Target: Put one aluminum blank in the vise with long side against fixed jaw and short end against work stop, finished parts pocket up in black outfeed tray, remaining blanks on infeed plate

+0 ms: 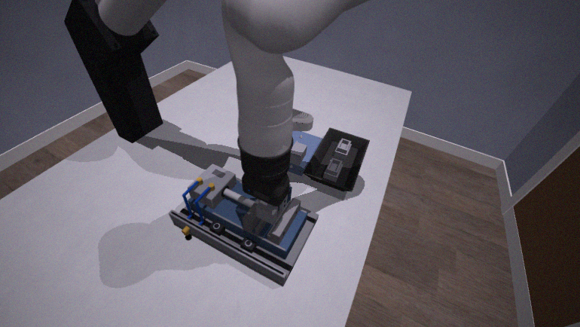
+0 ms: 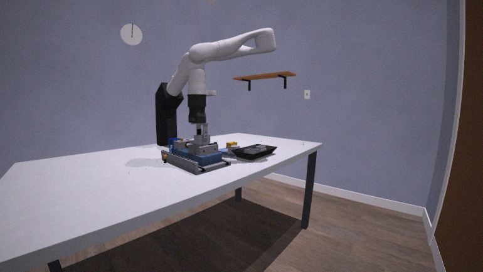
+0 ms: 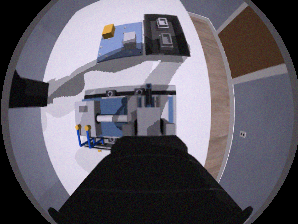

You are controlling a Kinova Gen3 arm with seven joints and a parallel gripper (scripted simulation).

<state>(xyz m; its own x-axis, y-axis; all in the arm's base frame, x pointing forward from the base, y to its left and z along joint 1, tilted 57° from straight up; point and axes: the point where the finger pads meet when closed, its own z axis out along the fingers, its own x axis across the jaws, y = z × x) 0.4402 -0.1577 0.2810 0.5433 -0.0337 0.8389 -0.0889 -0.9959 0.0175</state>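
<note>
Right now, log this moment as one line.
gripper: shut on gray aluminum blank | place: over open vise | black outfeed tray: two pocketed parts

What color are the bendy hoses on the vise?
Blue hoses with yellow ends, clearest in the top view.

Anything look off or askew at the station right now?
Nothing stands out. The gripper is shut on a gray block over the vise. Two pocketed parts lie pocket up in the black tray, and a yellow blank sits beyond.
</note>
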